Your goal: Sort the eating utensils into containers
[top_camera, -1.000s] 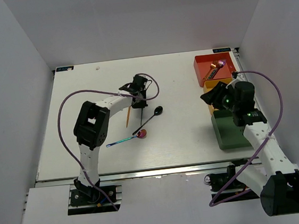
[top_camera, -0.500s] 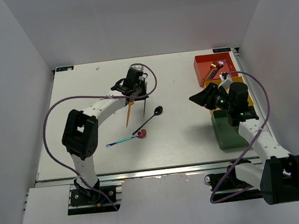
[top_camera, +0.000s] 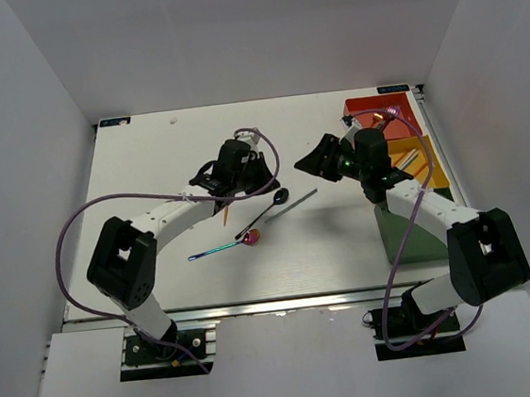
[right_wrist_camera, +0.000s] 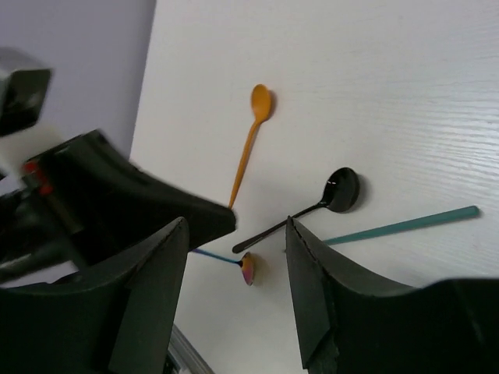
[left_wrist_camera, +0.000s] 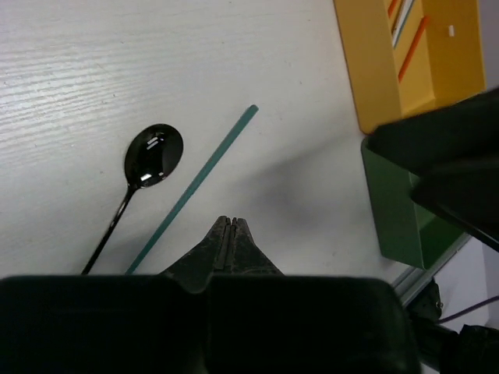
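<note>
Four eating utensils are lying loose on the white table (top_camera: 336, 243) between the arms: a teal chopstick (top_camera: 294, 202), a black spoon (top_camera: 281, 196) just beside it, an iridescent spoon (top_camera: 218, 251) with its bowl near the black spoon's handle end, and an orange spoon (right_wrist_camera: 249, 140). You are seeing the left gripper (left_wrist_camera: 231, 224) hanging just beside the chopstick, its jaws pressed together and holding nothing; from above, its body is covering part of the orange spoon. The right gripper (right_wrist_camera: 238, 226) is hovering over the table facing the left one, jaws spread and empty. Its arm is crossing over the yellow tray (left_wrist_camera: 366, 70), which is holding orange and pale sticks, and the green tray (top_camera: 412, 240), and is partly hiding the red tray (top_camera: 369, 105) behind it.
</note>
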`<state>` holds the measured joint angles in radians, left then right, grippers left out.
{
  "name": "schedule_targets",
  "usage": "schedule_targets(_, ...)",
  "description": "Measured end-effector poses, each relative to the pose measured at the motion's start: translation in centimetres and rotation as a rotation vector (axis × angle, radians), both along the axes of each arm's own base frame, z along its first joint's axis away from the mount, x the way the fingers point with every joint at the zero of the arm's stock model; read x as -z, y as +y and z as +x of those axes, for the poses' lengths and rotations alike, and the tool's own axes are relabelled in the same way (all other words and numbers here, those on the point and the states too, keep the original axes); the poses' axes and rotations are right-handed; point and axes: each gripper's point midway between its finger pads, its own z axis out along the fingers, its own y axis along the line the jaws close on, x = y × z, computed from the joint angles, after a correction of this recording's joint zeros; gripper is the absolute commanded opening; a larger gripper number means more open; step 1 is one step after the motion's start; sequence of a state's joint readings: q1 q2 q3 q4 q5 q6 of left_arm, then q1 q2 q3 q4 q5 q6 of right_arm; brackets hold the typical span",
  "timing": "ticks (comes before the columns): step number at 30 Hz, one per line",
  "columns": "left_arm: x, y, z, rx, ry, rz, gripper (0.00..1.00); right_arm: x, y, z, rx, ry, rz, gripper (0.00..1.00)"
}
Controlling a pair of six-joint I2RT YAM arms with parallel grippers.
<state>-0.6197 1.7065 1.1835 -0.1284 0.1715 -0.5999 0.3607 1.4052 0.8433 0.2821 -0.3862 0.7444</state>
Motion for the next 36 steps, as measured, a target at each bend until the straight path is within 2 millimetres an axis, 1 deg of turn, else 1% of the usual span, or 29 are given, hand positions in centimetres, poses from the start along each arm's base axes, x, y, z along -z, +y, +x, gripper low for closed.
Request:
schedule_targets(2,-0.8,0.0,-0.6,0.001,-0.01,-0.012,0.0,0.6,-0.4,0.6,0.064,0.023,-0.014,0.61)
schedule_targets(4,-1.7,0.0,-0.6,-0.001,-0.035,-0.018,0.08,1.2,-1.0,1.0,0.119,0.043,-0.028,0.67)
schedule_targets(5,-2.0,0.1,-0.5,-0.004,-0.047,-0.013,0.2,1.6,-1.4,1.1,0.147,0.053,-0.04,0.69)
schedule_targets(6,-2.1,0.1,-0.6,0.001,-0.056,-0.003,0.29,2.1,-1.9,1.2,0.176,0.068,-0.058,0.72)
schedule_targets(8,-2.1,0.1,-0.6,0.008,-0.073,0.02,0.47,3.0,-3.1,1.1,0.234,0.095,-0.098,0.74)
schedule_targets(9,-2.0,0.0,-0.7,0.018,-0.082,0.034,0.6,3.3,-3.7,0.9,0.263,0.101,-0.118,0.79)
schedule_targets(10,-2.0,-0.2,-1.0,0.035,-0.092,0.048,0.67,3.7,-4.4,0.6,0.287,0.11,-0.135,0.8)
schedule_targets(11,-1.9,-0.5,-1.4,0.057,-0.101,0.064,0.76,4.0,-5.1,0.2,0.315,0.114,-0.158,0.82)
schedule_targets(12,-1.9,-0.9,-1.8,0.083,-0.112,0.084,0.9,4.1,-5.8,-0.2,0.34,0.116,-0.176,0.88)
schedule_targets(13,-1.9,-1.5,-2.3,0.113,-0.123,0.101,0.96,4.2,-6.6,-0.6,0.366,0.12,-0.195,0.89)
schedule_targets(14,-1.9,-2.0,-2.6,0.142,-0.138,0.119,0.98,4.1,-7.3,-1.1,0.391,0.12,-0.213,0.89)
schedule_targets(16,-1.5,-3.1,-2.9,0.199,-0.163,0.157,0.98,3.8,-8.8,-1.8,0.433,0.112,-0.244,0.89)
schedule_targets(18,-0.7,-4.0,-2.9,0.26,-0.19,0.208,0.95,3.4,-10.3,-2.5,0.471,0.103,-0.26,0.89)
schedule_targets(21,1.7,-4.3,-2.6,0.337,-0.215,0.299,0.83,2.5,-12.8,-3.4,0.527,0.084,-0.28,0.89)
schedule_targets(22,2.7,-4.3,-2.5,0.362,-0.218,0.33,0.76,2.2,-13.5,-3.8,0.541,0.076,-0.286,0.89)
schedule_targets(24,4.8,-4.2,-2.4,0.419,-0.219,0.391,0.67,1.5,-14.6,-4.4,0.565,0.056,-0.298,0.89)
schedule_targets(26,6.5,-4.2,-2.2,0.479,-0.22,0.439,0.6,0.8,-15.3,-5.2,0.57,0.036,-0.314,0.89)
schedule_targets(28,7.9,-4.3,-2.1,0.53,-0.218,0.477,0.6,0.2,-15.6,-6.0,0.566,0.017,-0.326,0.89)
schedule_targets(29,8.7,-4.6,-1.6,0.555,-0.215,0.497,0.6,0.0,-15.7,-6.3,0.561,0.01,-0.334,0.89)
schedule_targets(31,9.6,-5.2,-1.2,0.596,-0.215,0.522,0.6,-0.6,-15.9,-6.8,0.553,-0.008,-0.347,0.88)
schedule_targets(34,10.3,-5.9,-0.6,0.636,-0.227,0.545,0.6,-1.2,-16.1,-7.2,0.541,-0.026,-0.364,0.88)
schedule_targets(36,10.5,-6.0,-0.5,0.656,-0.23,0.56,0.59,-1.1,-16.0,-7.3,0.527,-0.029,-0.375,0.88)
